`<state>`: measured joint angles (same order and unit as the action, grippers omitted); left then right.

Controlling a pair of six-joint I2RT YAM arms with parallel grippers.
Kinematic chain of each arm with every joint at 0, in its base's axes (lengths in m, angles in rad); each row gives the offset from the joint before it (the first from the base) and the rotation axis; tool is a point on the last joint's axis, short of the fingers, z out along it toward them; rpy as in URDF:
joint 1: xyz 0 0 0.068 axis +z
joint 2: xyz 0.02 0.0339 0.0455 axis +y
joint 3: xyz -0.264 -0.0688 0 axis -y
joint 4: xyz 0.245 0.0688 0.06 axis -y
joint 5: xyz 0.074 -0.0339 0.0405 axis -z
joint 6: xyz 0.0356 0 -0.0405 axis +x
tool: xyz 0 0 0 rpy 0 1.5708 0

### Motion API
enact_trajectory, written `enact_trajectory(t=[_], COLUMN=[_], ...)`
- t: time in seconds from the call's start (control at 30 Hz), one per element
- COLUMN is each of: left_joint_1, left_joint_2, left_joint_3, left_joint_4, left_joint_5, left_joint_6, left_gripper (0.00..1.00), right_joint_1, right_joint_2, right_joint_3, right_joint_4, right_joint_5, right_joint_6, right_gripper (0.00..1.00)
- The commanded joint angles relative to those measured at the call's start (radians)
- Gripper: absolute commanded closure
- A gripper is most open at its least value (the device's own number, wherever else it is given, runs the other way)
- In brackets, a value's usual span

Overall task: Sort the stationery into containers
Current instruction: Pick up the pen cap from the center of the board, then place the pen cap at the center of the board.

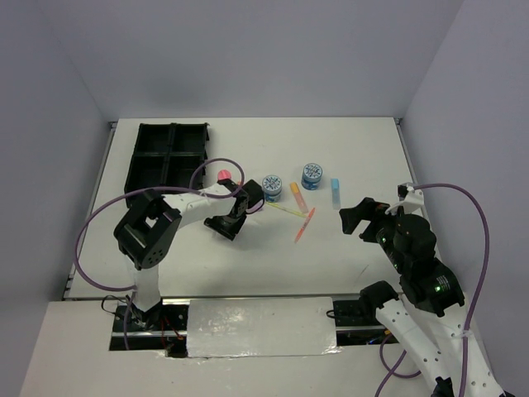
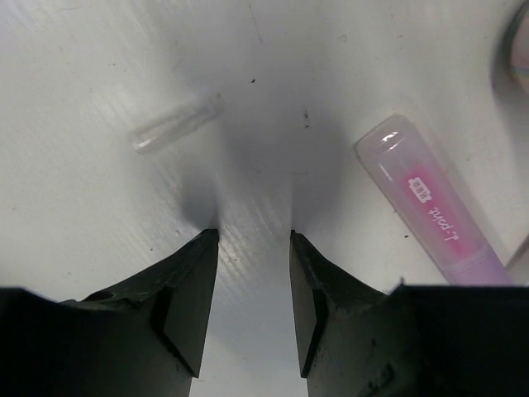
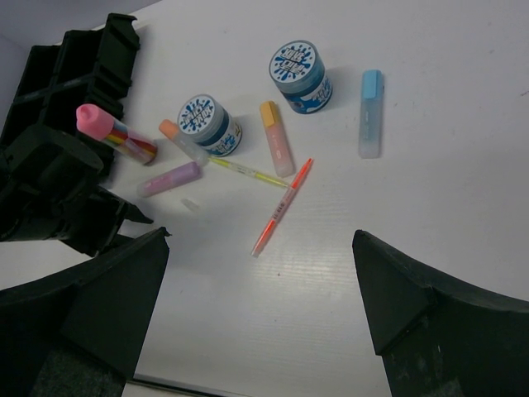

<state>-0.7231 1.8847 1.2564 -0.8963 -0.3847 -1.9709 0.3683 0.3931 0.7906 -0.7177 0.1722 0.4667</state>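
The left gripper (image 2: 252, 236) is half spread and pinches nothing, its tips seemingly touching the table (image 2: 99, 66). The pink marker (image 2: 434, 203) lies just to its right near the table's middle, long axis slanting away leftward. The right gripper (image 3: 260, 234), spread wide, hangs farther off.

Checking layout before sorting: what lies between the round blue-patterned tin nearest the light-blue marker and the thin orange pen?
A short pastel orange marker lies between that round blue-patterned tin and the thin orange pen, clearest in the right wrist view.
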Motion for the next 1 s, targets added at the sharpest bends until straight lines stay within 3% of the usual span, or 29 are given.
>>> enact_trajectory(t=[0.0,0.13,0.2,0.23,0.3,0.33,0.37,0.4,0.47,0.5,0.63,0.97], left_joint_1=[0.002,-0.010,-0.006,-0.003,0.011,0.020,0.051,0.065,0.147,0.177,0.267,0.289], left_joint_2=[0.013,-0.059,-0.157,-0.191,-0.283,-0.314,-0.340,-0.393,-0.479,-0.507,-0.579,-0.489], left_joint_3=[0.010,0.041,-0.020,-0.040,-0.092,-0.110,-0.148,-0.175,-0.272,-0.313,-0.436,-0.465], left_joint_4=[0.051,0.013,0.084,0.106,0.131,0.193,0.207,0.227,0.364,0.419,0.553,0.580], left_joint_5=[-0.048,-0.158,-0.244,-0.270,-0.348,-0.356,-0.355,-0.343,-0.257,-0.117,0.056,0.122], left_joint_6=[0.012,0.189,0.300,0.425,0.538,0.698,0.757,0.908,1.044,1.175,1.311,1.353], left_gripper=[0.48,0.43,0.40,0.33,0.24,0.19,0.18,0.14,0.14,0.14,0.15,0.20], right_joint_1=[0.003,0.000,0.000,0.000,0.000,0.000,0.000,0.000,0.001,0.000,0.000,0.001], right_joint_2=[0.003,0.016,0.012,0.009,0.006,0.006,0.006,0.007,0.006,0.006,0.004,0.009], right_joint_3=[-0.001,0.021,0.016,0.013,0.010,0.010,0.012,0.013,0.015,0.015,0.004,0.010], right_joint_4=[0.044,0.024,0.032,0.034,0.032,0.032,0.031,0.031,0.034,0.037,0.046,0.037], right_joint_5=[0.019,0.026,0.024,0.020,0.015,0.015,0.015,0.009,0.001,-0.002,-0.011,-0.013], right_joint_6=[-0.008,-0.014,-0.014,-0.014,-0.014,-0.014,-0.014,-0.014,-0.013,-0.014,-0.014,-0.020], right_gripper=[0.00,0.00,0.00,0.00,0.00,0.00,0.00,0.00,0.00,0.00,0.00,0.00])
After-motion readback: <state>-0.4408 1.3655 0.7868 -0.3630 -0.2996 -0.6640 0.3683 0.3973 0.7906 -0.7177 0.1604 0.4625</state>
